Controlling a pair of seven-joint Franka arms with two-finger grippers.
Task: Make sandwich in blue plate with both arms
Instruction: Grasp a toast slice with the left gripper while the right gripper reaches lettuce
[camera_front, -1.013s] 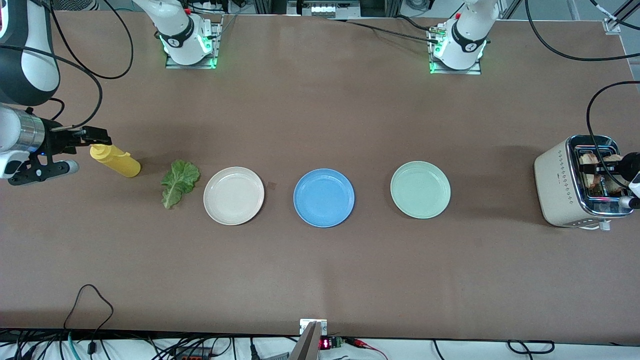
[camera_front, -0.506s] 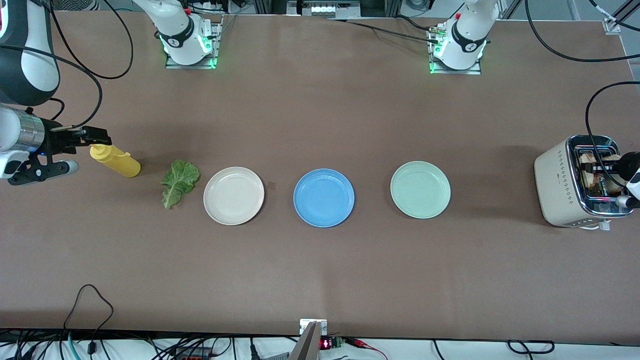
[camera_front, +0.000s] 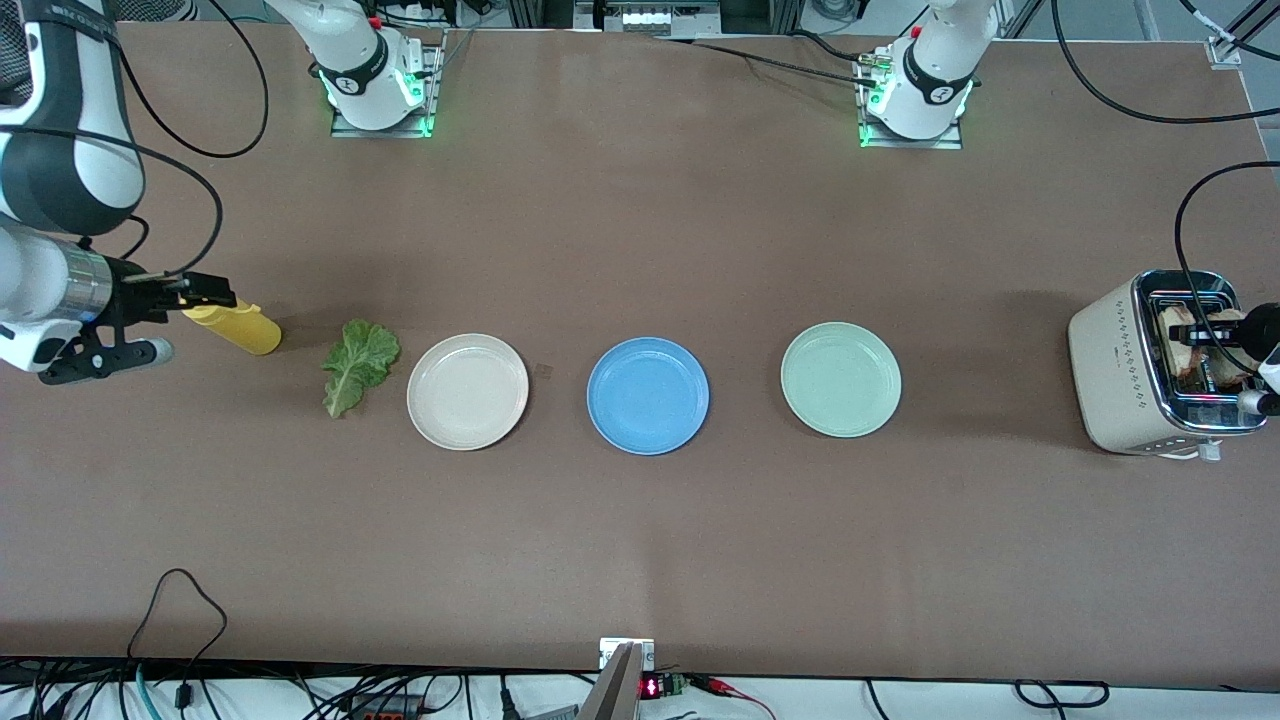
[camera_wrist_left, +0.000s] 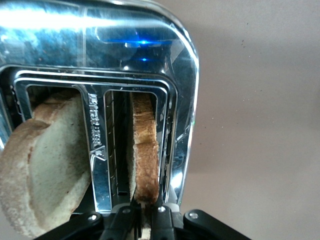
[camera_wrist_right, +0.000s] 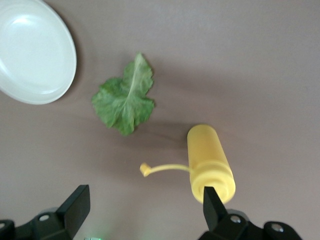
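The left hand is down at the toaster, at the left arm's end of the tabletop, its fingers pinched together on the top edge of the bread slice that stands on edge in one slot; a second bread slice leans in the neighbouring slot. The right hand hangs over the capped end of the yellow squeeze bottle at the right arm's end, its fingers spread wide and holding nothing. Judged from this, the sandwich is barely begun: the first slice is only gripped, not yet lifted out, and the lettuce leaf lies flat on the tabletop between the bottle and the beige plate. Left to do, then: both slices and the leaf must reach the blue plate, which sits bare in the middle of the row. The beige plate and the mint-green plate on either side of it hold nothing either.
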